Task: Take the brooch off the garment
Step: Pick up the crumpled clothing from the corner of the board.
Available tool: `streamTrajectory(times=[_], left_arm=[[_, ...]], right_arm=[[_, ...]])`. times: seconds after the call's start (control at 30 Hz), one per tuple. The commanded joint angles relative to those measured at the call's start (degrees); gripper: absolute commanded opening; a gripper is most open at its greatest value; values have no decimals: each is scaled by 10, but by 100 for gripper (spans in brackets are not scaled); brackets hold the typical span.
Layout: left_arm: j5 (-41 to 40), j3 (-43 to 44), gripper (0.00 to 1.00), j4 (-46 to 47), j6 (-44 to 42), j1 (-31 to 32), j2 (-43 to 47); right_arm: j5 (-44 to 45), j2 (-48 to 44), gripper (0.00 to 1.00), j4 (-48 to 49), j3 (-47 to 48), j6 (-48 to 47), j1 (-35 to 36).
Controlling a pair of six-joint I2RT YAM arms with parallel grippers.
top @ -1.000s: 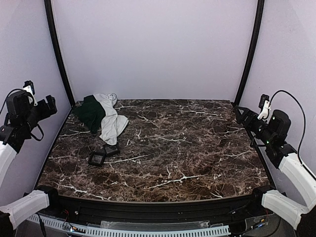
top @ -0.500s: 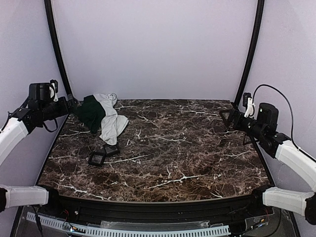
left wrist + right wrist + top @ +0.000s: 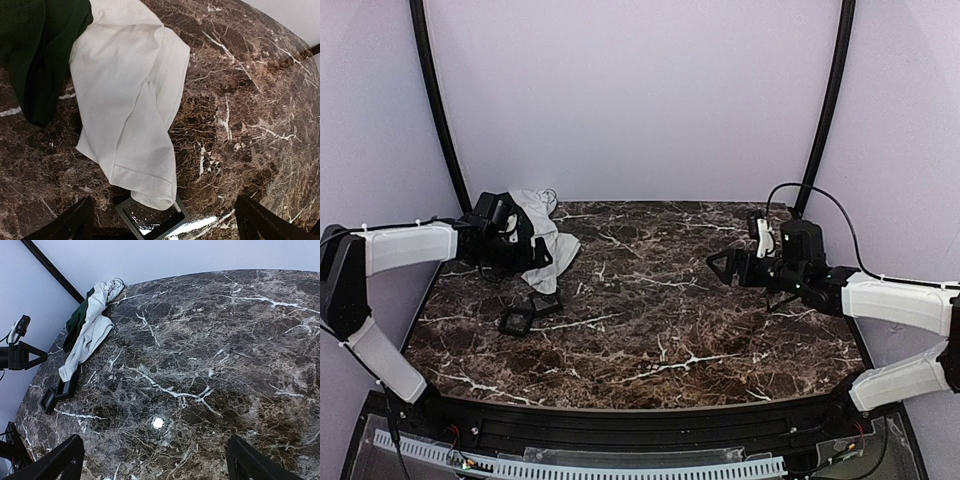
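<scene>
The garment lies crumpled at the table's back left, white cloth with a dark green part beside it; no print shows. The white folds fill the left wrist view, and the garment is small and far off in the right wrist view. The brooch is hidden in every view. My left gripper hovers over the garment's near end, open, nothing between its fingers. My right gripper hangs open above bare marble at the right-middle, far from the garment.
Two small black square frames lie just in front of the garment; the cloth's tip overlaps one frame. The marble table has black posts at its back corners and a black rail along the near edge.
Both arms have swung in from the table's sides. The left gripper has come over the garment; the right has moved left over the marble. Both stayed open.
</scene>
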State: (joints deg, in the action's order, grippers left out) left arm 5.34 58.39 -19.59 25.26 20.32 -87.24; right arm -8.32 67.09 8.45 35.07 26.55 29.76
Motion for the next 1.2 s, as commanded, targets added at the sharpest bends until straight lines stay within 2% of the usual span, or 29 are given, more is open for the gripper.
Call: streamTrajectory(times=[0.0,0.17,0.33,0.53,0.6,0.67,0.7,0.77,0.9,1.17], left_arm=[[36,16,98,17,12,6,-47],[34,10,85,34,10,6,-78],[31,24,67,42,6,6,-109],[24,41,63,35,2,7,-137],[31,44,57,37,1,6,-145],[37,45,46,42,1,7,-150],[40,46,35,43,1,7,-152],[45,51,22,46,1,7,-154],[67,58,3,58,5,7,-156],[127,106,1,101,3,22,-156]], right_arm=[[18,31,98,38,29,10,32],[20,57,98,45,40,9,55],[23,76,98,42,53,7,71],[32,78,98,42,54,9,84],[34,76,98,42,52,10,85],[35,75,98,41,50,10,86],[36,74,98,39,50,10,86],[36,72,98,37,49,9,86],[39,66,98,34,49,9,88],[50,44,98,35,44,13,89]])
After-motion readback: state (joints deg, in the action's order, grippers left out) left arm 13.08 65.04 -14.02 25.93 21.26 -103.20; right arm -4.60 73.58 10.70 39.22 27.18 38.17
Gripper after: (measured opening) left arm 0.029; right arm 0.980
